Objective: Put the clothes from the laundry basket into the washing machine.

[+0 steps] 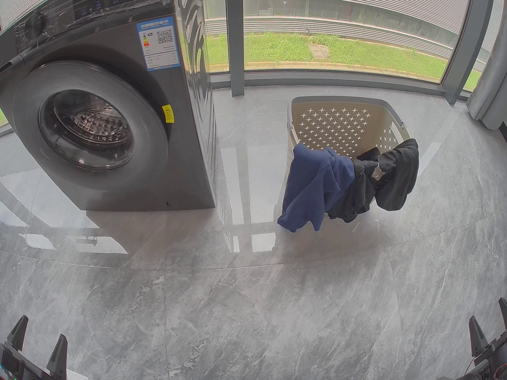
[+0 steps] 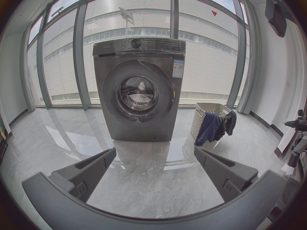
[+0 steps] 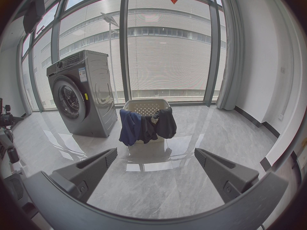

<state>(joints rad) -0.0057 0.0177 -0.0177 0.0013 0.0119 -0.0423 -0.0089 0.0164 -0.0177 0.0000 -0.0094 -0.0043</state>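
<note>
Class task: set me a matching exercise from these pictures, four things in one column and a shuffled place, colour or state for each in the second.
1. grey front-loading washing machine
2. beige perforated plastic laundry basket
3. blue cloth garment
4. left gripper

A. open, holding nothing
B. draped over the basket's rim
C. stands on the floor left of the basket
D. star-shaped holes in its wall

Pairs: 1-C, 2-D, 3-B, 4-A

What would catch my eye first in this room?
The big grey washing machine stands on the glossy floor before the windows. On its right, a pale laundry basket has a blue garment and dark clothes draped over its near rim. The left gripper and right gripper hang open, well short of both.
</note>
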